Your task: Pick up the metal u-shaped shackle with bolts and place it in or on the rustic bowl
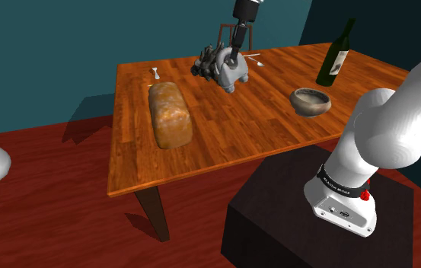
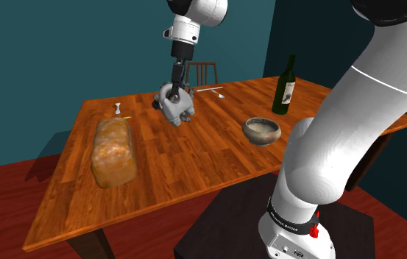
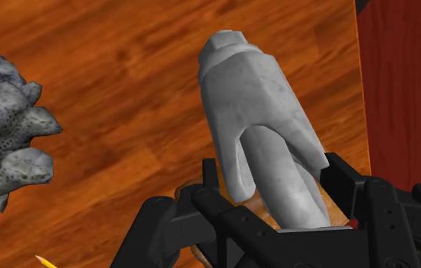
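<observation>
Clamping my fingers [image 3: 344, 181] on one leg of the grey u-shaped shackle [image 3: 254, 99], I hold my gripper [image 1: 234, 59] over the far side of the wooden table [image 1: 224, 145]. The shackle hangs tilted, and I cannot tell whether its lower end touches the boards. A dark pitted lump [image 1: 205, 62] sits just beside it. The rustic bowl [image 1: 310, 101] stands well apart toward the shoulder view's right, near a green bottle [image 1: 336, 55], and a loaf of bread [image 1: 170, 114] lies toward that view's left.
</observation>
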Motion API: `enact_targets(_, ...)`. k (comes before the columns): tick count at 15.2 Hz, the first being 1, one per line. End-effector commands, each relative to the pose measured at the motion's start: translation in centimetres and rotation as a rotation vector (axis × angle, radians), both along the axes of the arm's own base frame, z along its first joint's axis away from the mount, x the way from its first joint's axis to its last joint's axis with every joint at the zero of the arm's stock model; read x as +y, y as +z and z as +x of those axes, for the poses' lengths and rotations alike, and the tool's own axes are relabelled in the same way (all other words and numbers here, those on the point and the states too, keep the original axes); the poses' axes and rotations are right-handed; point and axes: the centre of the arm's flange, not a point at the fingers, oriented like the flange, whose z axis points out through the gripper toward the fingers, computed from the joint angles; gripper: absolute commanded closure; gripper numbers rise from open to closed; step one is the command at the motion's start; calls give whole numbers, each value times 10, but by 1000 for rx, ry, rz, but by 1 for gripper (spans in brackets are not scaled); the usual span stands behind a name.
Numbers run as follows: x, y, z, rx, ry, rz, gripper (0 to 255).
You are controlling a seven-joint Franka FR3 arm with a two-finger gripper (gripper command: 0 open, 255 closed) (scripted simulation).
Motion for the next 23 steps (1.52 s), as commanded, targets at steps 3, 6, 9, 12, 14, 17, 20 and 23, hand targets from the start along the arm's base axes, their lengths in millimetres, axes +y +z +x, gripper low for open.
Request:
enact_targets(3, -9, 14, -10, 0, 0, 0, 255)
enact_targets(6, -37, 17, -37, 0, 0, 0, 255)
enact_targets(9, -65, 20, -65, 0, 0, 0, 255)
enact_targets(12, -93, 23, -93, 0, 0, 0, 255)
enact_targets(14, -112, 25, -111, 0, 0, 0, 255)
enact_targets(17, -140, 29, -139, 0, 0, 0, 255)
enact_targets(20, -168, 32, -166, 0, 0, 0, 255)
enact_targets(23, -196, 35, -194, 0, 0, 0, 255)
